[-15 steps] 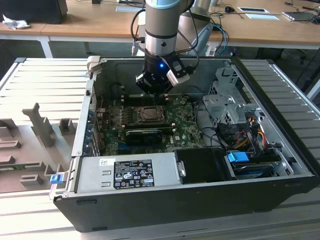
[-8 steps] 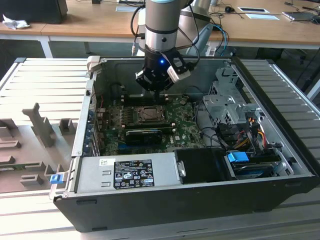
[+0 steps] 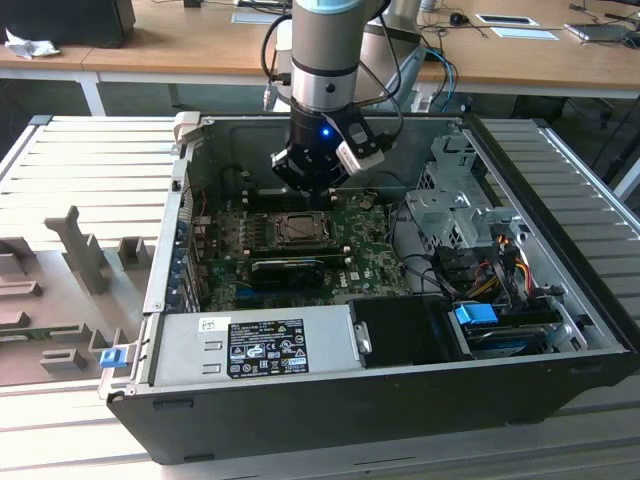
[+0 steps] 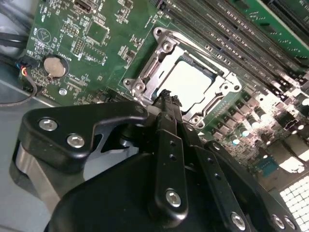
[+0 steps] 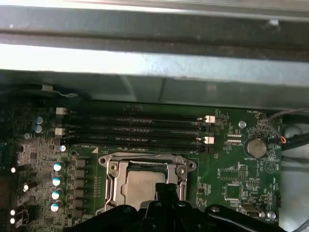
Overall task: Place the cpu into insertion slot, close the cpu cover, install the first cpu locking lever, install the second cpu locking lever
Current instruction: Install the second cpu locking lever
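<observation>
The cpu (image 4: 190, 83) lies flat in the insertion slot (image 3: 300, 229) on the green board, its pale metal top showing in both wrist views (image 5: 141, 187). The silvery cpu cover (image 4: 159, 54) is folded down around it, framing the chip (image 5: 113, 170). My gripper (image 4: 167, 98) hangs just above the socket's edge with its black fingers pressed together and nothing between them. Seen from the exterior view, the gripper (image 3: 309, 188) stands over the far side of the socket, inside the open computer case.
Long black memory slots (image 5: 135, 129) run beside the socket. A coin battery (image 5: 255, 146) sits on the board. The case holds a power supply (image 3: 255, 345), a drive cage (image 3: 450, 205) and cable bundles (image 3: 480, 265). A black card (image 3: 290, 268) lies below the socket.
</observation>
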`<control>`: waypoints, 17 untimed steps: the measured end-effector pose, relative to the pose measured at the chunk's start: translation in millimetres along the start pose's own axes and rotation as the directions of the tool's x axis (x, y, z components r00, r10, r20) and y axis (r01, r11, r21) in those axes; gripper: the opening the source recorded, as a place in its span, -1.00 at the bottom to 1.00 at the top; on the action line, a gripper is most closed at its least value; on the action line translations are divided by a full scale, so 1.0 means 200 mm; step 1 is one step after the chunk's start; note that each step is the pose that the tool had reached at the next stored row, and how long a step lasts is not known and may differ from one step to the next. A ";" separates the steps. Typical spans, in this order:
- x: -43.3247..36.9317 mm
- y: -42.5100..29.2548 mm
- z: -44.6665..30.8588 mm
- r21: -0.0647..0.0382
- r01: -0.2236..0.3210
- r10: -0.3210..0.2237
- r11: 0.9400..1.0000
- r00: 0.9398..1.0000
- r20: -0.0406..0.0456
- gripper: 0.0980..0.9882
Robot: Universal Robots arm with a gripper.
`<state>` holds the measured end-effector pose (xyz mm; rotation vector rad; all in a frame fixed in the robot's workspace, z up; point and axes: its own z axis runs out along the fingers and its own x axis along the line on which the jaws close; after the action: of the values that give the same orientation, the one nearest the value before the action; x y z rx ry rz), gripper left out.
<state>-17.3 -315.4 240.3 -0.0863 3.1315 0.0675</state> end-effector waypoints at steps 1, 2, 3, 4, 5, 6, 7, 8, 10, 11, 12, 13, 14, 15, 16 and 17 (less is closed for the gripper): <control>0.000 -0.003 -0.009 0.000 0.000 0.000 1.000 1.000 0.000 -0.98; 0.000 -0.003 -0.023 0.000 0.000 0.000 1.000 1.000 0.000 -0.98; 0.000 -0.004 -0.036 0.000 0.000 0.000 1.000 1.000 0.000 -0.98; 0.000 -0.006 -0.043 0.000 0.000 0.000 1.000 1.000 0.000 -0.98; 0.001 -0.021 -0.046 0.000 0.000 0.000 1.000 1.000 0.000 -0.98; 0.003 -0.040 -0.047 0.000 0.000 0.000 1.000 1.000 0.000 -0.98; 0.004 -0.057 -0.048 0.000 0.000 0.000 1.000 1.000 0.000 -0.98; 0.006 -0.078 -0.048 0.000 0.000 0.000 1.000 1.000 0.000 -0.98; 0.008 -0.123 -0.050 0.000 0.000 0.000 1.000 1.000 0.000 -0.98; 0.010 -0.141 -0.051 0.000 0.000 0.000 1.000 1.000 0.000 -0.98; 0.012 -0.164 -0.052 0.000 0.000 0.000 1.000 1.000 0.000 -0.98; 0.013 -0.186 -0.052 0.000 0.000 0.000 1.000 1.000 0.000 -0.98; 0.015 -0.223 -0.053 0.000 0.000 0.000 1.000 1.000 -0.001 -0.98; 0.017 -0.249 -0.049 -0.001 0.000 0.000 1.000 1.000 -0.010 -0.98; 0.018 -0.260 -0.045 -0.002 -0.001 0.001 1.000 1.000 -0.014 -0.98; 0.018 -0.266 -0.042 -0.004 0.000 0.000 1.000 1.000 -0.015 -0.98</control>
<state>-18.1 -369.0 246.3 -0.0865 3.1462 0.0741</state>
